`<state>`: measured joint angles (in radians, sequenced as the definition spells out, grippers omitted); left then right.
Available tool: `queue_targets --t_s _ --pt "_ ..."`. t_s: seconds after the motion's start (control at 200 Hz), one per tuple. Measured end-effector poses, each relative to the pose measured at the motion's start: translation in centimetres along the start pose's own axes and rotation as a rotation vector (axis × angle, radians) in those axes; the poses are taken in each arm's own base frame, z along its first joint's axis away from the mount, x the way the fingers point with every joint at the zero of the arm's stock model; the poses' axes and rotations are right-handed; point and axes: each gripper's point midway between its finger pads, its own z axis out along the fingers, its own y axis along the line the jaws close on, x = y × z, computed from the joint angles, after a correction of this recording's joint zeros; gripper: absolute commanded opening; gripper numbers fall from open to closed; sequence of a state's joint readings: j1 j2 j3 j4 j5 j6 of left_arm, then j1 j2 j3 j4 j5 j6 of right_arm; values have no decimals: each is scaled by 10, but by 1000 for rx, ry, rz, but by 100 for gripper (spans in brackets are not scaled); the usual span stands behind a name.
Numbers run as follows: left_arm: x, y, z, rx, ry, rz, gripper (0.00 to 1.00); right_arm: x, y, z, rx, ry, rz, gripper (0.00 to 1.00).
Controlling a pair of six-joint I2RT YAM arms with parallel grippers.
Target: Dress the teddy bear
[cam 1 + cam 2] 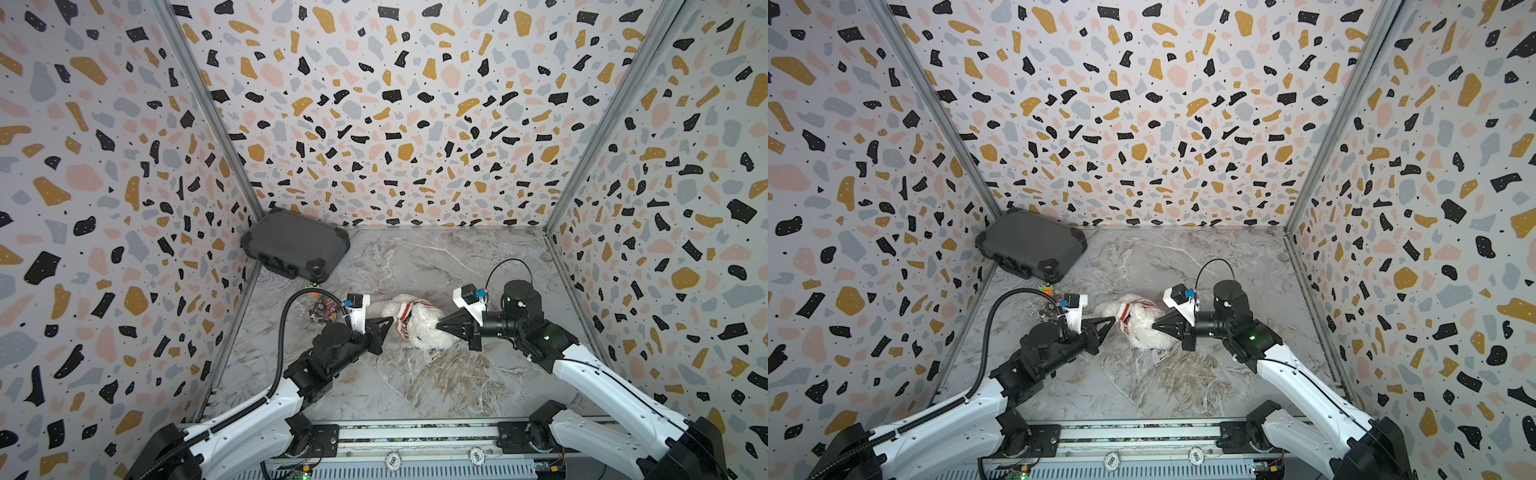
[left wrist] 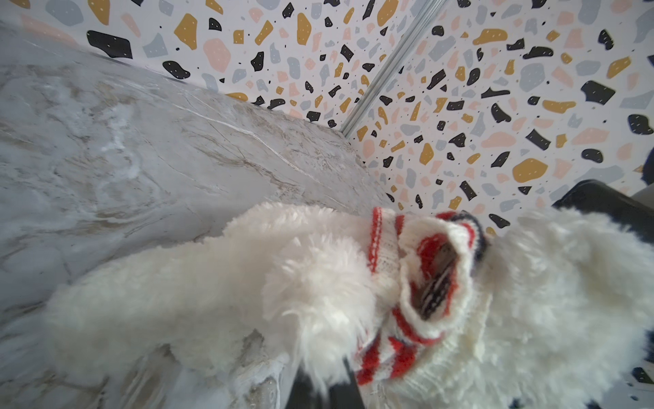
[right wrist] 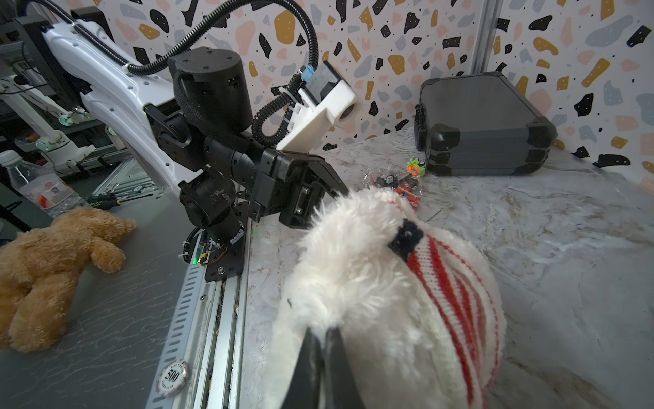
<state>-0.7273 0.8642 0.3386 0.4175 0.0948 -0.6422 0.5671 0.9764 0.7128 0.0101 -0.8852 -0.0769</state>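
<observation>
Table [image 1: 415, 386]: flat marble-patterned slab beneath both finger pairs. The right fingers hold the bear up over it, so the left ones only have to steer cloth.
Case [image 1: 295, 245]: hard dark grey box with reinforced corners, well behind the left fingers and clear of the work.
Teddy bear [image 1: 426, 334]: fluffy white plush held up over the table between the two finger pairs.
Sweater [image 1: 405, 316]: red-and-white striped knit, bunched around the bear just ahead of the left fingers.
Right gripper [image 1: 439, 327]: fingers pressed together, pinching plush. I judge this anchors the bear against pulling.
Left gripper [image 1: 390, 321]: fingers pressed together at the sweater's edge. I cannot tell whether they trap knit or fur.
</observation>
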Motion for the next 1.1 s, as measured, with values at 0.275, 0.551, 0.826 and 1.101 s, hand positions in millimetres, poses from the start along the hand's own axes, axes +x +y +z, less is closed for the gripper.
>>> queue_targets --t_s 0.275,0.551,0.826,1.101 --pt "-2 -1 -6 -6 -6 -2 74 -2 0 -2 10 -5 -19 0" --pt "-18 -8 -18 11 -67 -5 74 -12 16 -6 -30 -32 -74 0" --pt "-5 -4 -9 9 -16 -24 50 -13 20 -5 -48 -39 -87 0" --pt "2 -4 -8 35 -7 -55 14 -13 10 -1 -17 -38 -69 0"
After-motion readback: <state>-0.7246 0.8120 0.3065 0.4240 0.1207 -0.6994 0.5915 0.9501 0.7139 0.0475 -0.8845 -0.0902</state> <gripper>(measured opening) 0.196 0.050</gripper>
